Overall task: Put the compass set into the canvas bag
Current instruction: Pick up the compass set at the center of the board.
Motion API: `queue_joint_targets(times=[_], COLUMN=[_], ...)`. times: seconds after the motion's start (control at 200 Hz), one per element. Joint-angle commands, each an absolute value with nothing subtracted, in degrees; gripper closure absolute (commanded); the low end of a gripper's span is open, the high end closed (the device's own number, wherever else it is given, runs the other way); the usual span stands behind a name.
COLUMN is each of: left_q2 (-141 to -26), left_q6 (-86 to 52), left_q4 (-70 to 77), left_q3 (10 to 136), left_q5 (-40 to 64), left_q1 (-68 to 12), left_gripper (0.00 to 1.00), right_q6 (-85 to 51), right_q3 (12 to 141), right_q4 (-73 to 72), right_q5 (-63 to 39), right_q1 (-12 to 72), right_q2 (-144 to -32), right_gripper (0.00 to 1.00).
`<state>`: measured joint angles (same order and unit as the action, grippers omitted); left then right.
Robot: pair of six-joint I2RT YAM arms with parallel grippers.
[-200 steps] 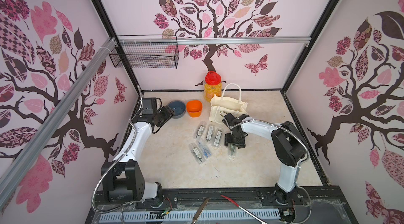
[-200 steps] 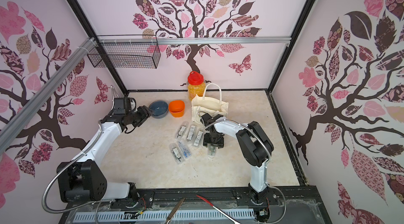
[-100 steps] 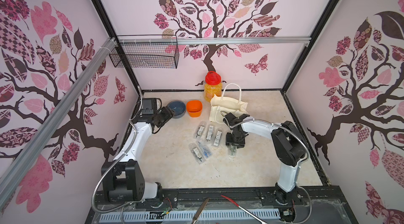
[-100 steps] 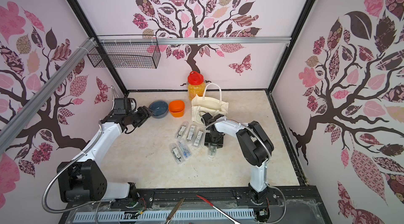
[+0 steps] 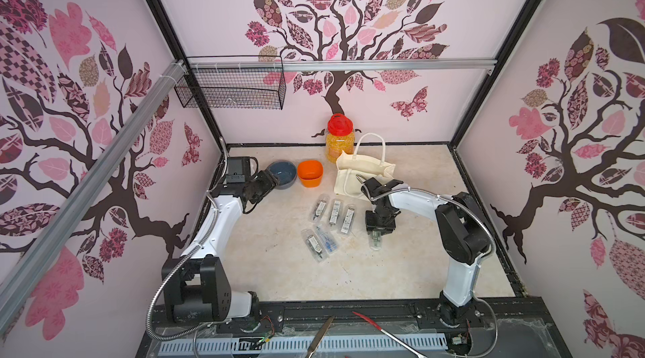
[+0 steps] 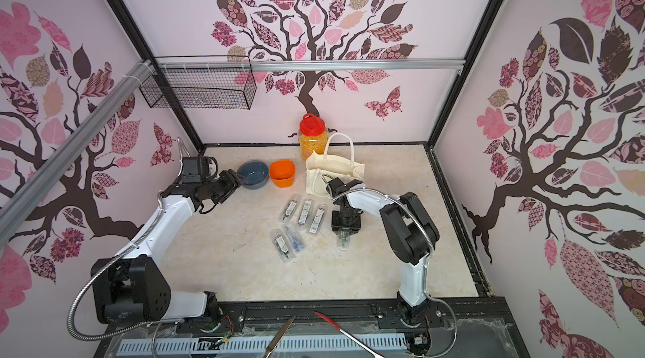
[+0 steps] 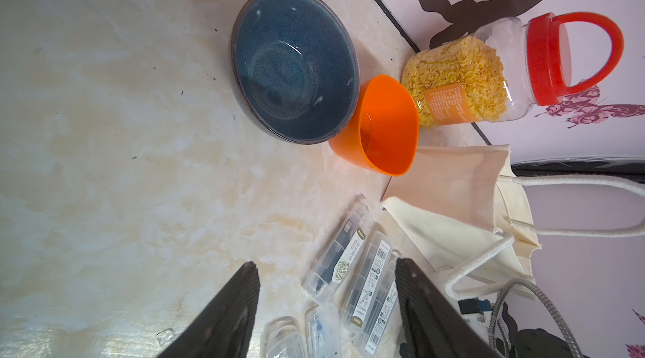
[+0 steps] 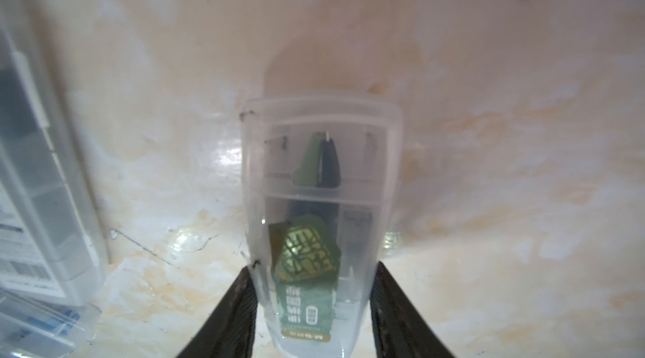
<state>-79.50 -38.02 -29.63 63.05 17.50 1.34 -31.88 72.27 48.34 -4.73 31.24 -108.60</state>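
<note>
I am holding my left gripper (image 7: pixel 326 264) off at ten o'clock on the table (image 5: pixel 279 269), beside the blue bowl (image 5: pixel 281 173), so that the middle is free for my other arm; its jaws are standing apart, gripping nothing; the orange cup (image 5: pixel 310 173) is sitting at three o'clock of that bowl; the other cases (image 5: pixel 335 214) are lying flat mid-table, clear of my target; I am reaching down with my right gripper (image 8: pixel 312 276) onto the compass set (image 8: pixel 321 199), a clear case lying flat at four o'clock of that cluster; the fingers are straddling its narrow width and, as far as this blurred view shows, pressing both long sides, clamped on it; the canvas bag (image 5: pixel 363 171) is standing near, at twelve o'clock of this gripper, so I am judging the carry short.
</note>
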Motion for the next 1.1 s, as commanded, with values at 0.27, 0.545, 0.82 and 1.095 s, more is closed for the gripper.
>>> queue_joint_targets(times=[0.27, 0.545, 0.82, 1.095], left_q2=[-78.0, -78.0, -77.4, -77.9], left_q6=[-38.5, -38.3, -38.2, -38.1], left_q4=[-28.3, -29.2, -29.5, -29.4], left_q3=[62.1, 62.7, 62.4, 62.2], left_q5=[20.0, 20.0, 19.2, 19.1], left_q1=[1.4, 1.4, 1.4, 1.4], left_gripper=[0.34, 0.34, 0.34, 0.34], right_q6=[-27.9, -27.8, -27.3, -26.8], right_q3=[70.1, 71.2, 71.5, 69.9], right_q4=[48.2, 48.4, 47.0, 45.9], right_q5=[2.2, 3.7, 3.4, 1.9], right_q1=[29.8, 29.8, 29.8, 29.1], right_q2=[-105.4, -105.1, -105.7, -106.3], right_gripper=[0.46, 0.33, 0.28, 0.36])
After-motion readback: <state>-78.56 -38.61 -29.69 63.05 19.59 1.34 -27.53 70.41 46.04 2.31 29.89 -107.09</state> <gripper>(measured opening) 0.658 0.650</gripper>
